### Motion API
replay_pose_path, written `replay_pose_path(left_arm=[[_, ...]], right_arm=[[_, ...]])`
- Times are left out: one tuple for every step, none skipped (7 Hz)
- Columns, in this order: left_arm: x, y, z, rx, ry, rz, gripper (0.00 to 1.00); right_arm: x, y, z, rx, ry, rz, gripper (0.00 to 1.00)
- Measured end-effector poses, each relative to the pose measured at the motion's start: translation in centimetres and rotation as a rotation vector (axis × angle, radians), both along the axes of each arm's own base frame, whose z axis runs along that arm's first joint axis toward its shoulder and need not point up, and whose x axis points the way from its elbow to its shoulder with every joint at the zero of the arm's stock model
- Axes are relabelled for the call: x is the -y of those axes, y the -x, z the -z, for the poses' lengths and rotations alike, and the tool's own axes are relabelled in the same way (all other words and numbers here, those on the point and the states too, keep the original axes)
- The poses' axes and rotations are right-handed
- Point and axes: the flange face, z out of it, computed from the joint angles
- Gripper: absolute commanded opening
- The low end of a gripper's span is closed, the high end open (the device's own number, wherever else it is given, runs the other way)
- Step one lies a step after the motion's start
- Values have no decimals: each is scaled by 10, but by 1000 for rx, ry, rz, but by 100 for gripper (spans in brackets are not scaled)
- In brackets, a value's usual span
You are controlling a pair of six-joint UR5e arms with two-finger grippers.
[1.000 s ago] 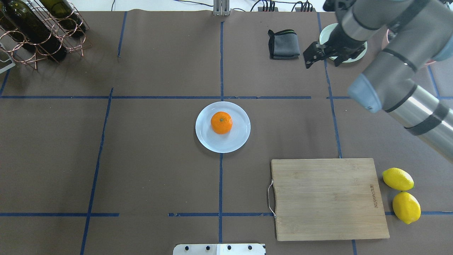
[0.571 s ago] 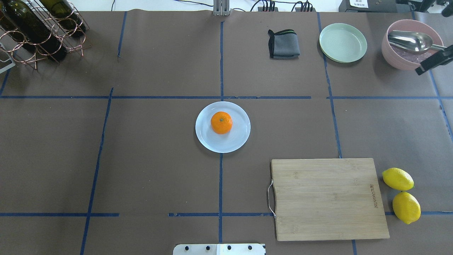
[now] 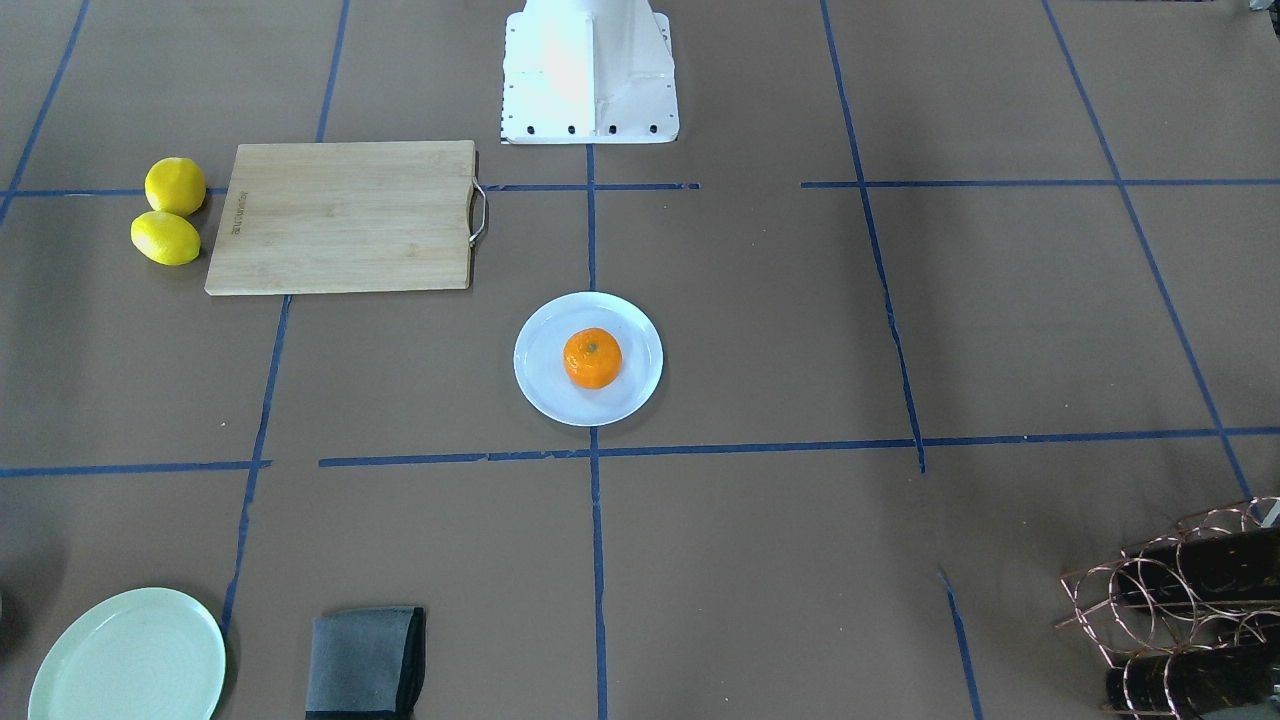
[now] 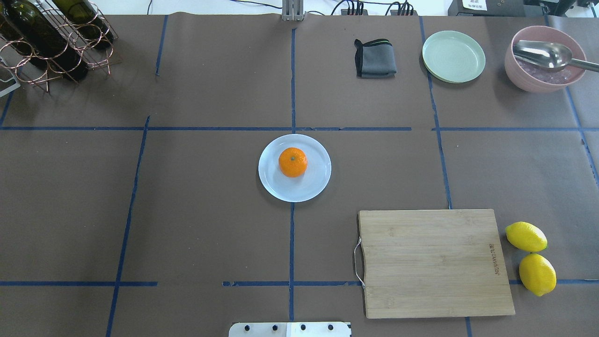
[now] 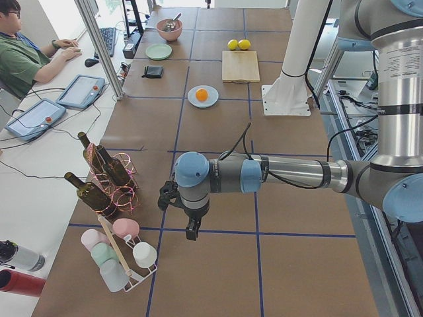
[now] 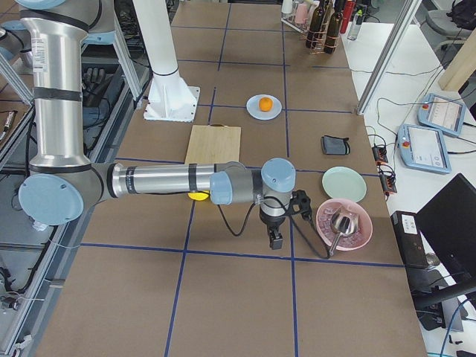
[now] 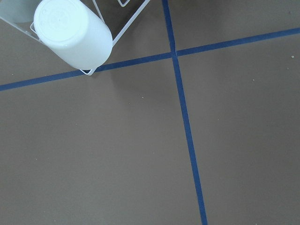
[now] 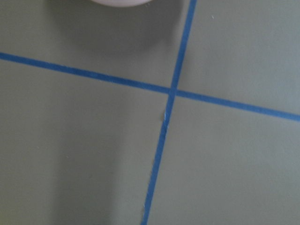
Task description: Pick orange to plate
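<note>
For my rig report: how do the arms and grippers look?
Both the left arm and right arm are silver tubes with grey joints, pale blue caps and a loose black cable; the left gripper and right gripper are black.

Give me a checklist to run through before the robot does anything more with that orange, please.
1. Small bright orange fruit rests on the round pale bluish-white plate: ok.
2. Orange sits inside the plate's rim, near the middle: ok.
3. Left gripper hangs far from the plate, near the copper wire bottle rack: ok.
4. Right gripper hangs far from the plate, beside the pink bowl: ok.
5. Grippers open or shut: both open.
6. Two yellow lemons lie off the plate, beside the wooden cutting board: ok.
</note>
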Motion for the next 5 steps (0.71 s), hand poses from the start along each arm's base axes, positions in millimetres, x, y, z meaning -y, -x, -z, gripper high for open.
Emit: replay_pose_path(left_arm=[[-1, 0, -1, 0, 2, 0, 100], [-1, 0, -1, 0, 2, -1, 100], [-1, 0, -1, -1, 2, -1, 100], [-1, 0, -1, -1, 1, -1, 100], [-1, 0, -1, -1, 0, -1, 100]], right_arm=[[-18, -7, -16, -3, 19, -13, 100], [-26, -11, -20, -4, 19, -20, 100], [-27, -14, -16, -4, 10, -27, 100], [-27, -17, -8, -4, -2, -32, 100], [-28, -18, -5, -7, -6, -34, 100]])
